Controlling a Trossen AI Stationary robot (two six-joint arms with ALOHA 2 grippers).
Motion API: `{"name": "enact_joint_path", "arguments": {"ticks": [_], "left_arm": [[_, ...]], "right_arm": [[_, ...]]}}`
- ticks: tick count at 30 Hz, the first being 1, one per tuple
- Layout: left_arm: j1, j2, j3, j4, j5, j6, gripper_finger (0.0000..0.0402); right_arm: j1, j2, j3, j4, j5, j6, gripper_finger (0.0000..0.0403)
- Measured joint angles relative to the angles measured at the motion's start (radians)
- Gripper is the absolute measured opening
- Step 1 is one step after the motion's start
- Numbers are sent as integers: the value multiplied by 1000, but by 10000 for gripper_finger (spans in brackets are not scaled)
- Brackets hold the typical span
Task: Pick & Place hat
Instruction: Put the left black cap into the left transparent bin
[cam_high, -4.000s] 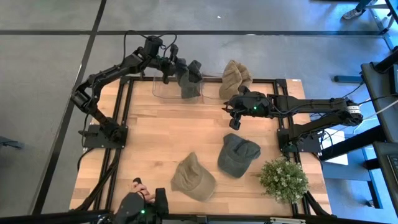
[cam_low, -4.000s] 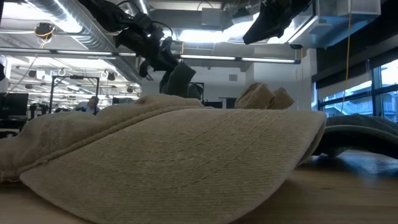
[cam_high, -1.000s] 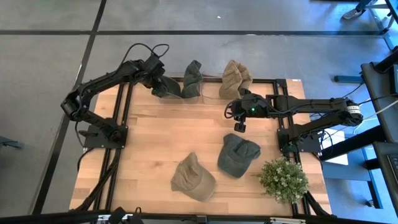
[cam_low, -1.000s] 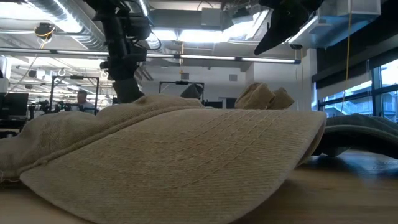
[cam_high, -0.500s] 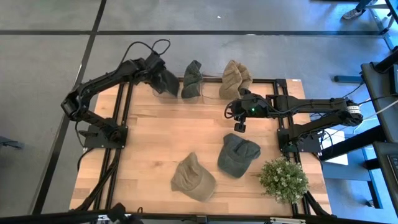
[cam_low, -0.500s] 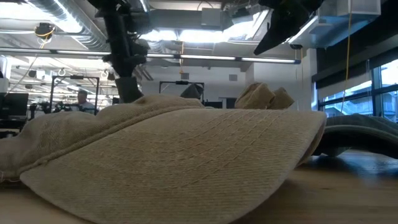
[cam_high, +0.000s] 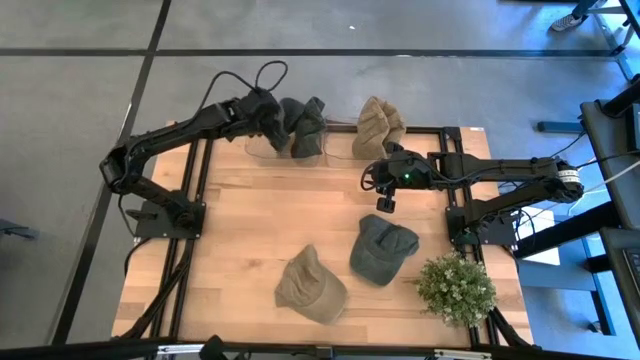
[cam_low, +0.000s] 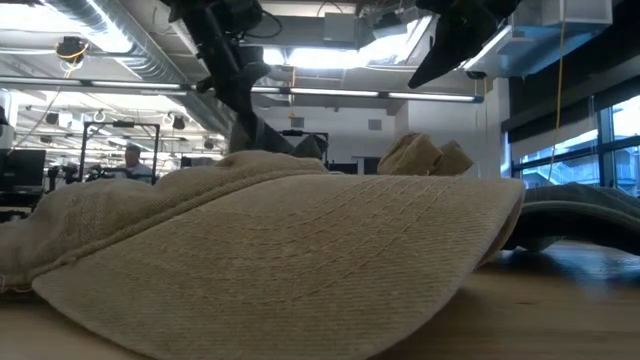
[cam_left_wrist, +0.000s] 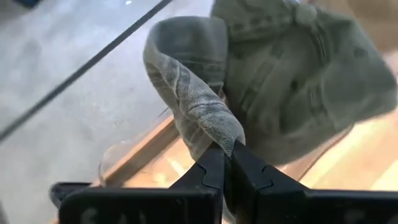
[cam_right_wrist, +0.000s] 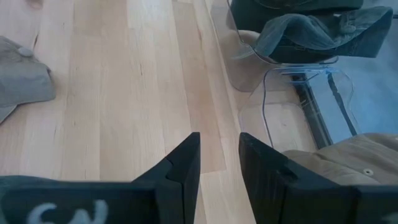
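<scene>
A dark grey-green hat (cam_high: 308, 126) sits in a clear bin (cam_high: 262, 148) at the table's far edge. It also shows in the left wrist view (cam_left_wrist: 298, 74). My left gripper (cam_high: 279, 112) is beside it on the left, shut on its brim. A tan hat (cam_high: 378, 124) sits in a second clear bin to the right. My right gripper (cam_high: 385, 198) hovers open and empty over the table's middle right, also in its wrist view (cam_right_wrist: 217, 158). A dark green hat (cam_high: 383, 248) and a tan hat (cam_high: 310, 285) lie on the table nearer the front. My left gripper pinches the hat's brim (cam_left_wrist: 208, 121) between its two shut fingers, at the brim's curled edge. The fingers come from the table's left. The brim is bent up and folded toward the gripper, while the crown (cam_left_wrist: 311, 68) rests in the clear bin.
A potted plant (cam_high: 456, 288) stands at the near right corner. In the low view, the tan hat (cam_low: 280, 260) fills the foreground and hides most of the table. Bare wood lies across the table's left half (cam_high: 240, 230).
My left gripper has moved a little to the left and toward the front, beside the dark grey-green hat in the bin, turning as it went. It now has the hat's brim between its fingers. My right gripper has kept still.
</scene>
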Motion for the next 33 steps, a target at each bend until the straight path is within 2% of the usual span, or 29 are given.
{"name": "enact_joint_path", "arguments": {"ticks": [7, 13, 18, 27, 30, 33], "left_arm": [[-8, 0, -23, 122, -45, -147, 4], [-8, 0, -83, 104, -136, -241, 4], [-8, 0, -129, 143, -157, -294, 4], [-62, 0, -131, 349, -89, -243, 8], [-68, 0, -131, 381, -64, -252, 8], [-81, 0, -131, 382, -81, -216, 9]], "right_arm": [[0, 0, 0, 1, 0, -2, 111], [0, 0, 0, 0, 0, -3, 111], [0, 0, 0, -10, 0, -3, 111], [0, 0, 0, -16, 0, -3, 111], [0, 0, 0, -16, 0, -3, 111], [0, 0, 0, -17, 0, -3, 111]]}}
